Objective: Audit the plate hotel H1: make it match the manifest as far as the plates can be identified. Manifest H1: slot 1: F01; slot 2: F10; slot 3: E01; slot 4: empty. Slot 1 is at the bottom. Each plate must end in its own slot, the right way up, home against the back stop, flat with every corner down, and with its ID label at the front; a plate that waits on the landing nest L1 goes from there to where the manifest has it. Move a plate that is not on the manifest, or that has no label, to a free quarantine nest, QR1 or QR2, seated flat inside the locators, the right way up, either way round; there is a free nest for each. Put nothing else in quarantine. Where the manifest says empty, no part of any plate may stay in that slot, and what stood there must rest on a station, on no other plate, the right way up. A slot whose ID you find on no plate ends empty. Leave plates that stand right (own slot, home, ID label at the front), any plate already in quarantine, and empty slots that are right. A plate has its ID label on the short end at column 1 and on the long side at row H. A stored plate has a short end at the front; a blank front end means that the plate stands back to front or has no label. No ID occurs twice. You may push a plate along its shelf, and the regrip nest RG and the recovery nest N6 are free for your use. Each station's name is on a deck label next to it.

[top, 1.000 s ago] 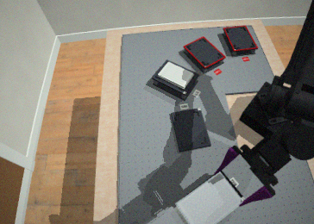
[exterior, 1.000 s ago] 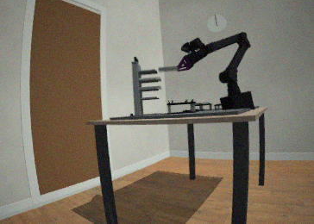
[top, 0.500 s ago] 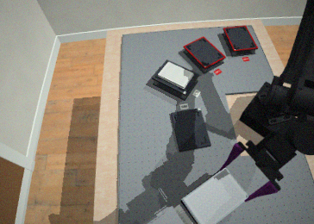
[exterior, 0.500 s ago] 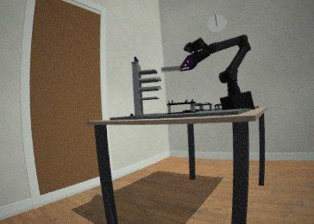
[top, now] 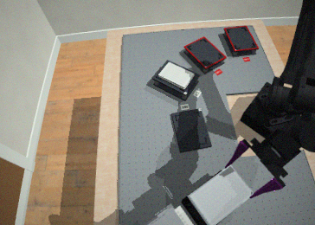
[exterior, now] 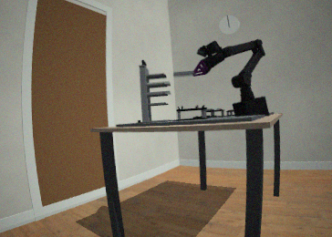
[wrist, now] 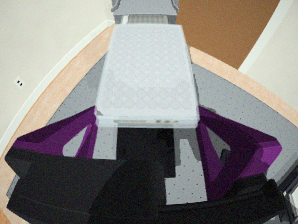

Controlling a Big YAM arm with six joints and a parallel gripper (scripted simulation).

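Note:
My gripper (top: 253, 171) (exterior: 200, 68) (wrist: 146, 112) is shut on a pale grey plate (top: 221, 196) (exterior: 182, 73) (wrist: 148, 72), gripping it across its near short end with the purple fingers on its two long sides. The plate hangs level in the air in front of the plate hotel H1 (exterior: 146, 92), at the height of the top shelf and clear of it. No label shows on the plate in these views. A white plate (top: 175, 74) sits on a dark nest further back on the deck.
Two red-edged quarantine nests (top: 205, 53) (top: 241, 39) lie at the back right. A dark nest (top: 190, 130) lies mid-deck. The arm's base (exterior: 250, 106) stands at the right. Low nests (exterior: 201, 111) stand between the hotel and the base.

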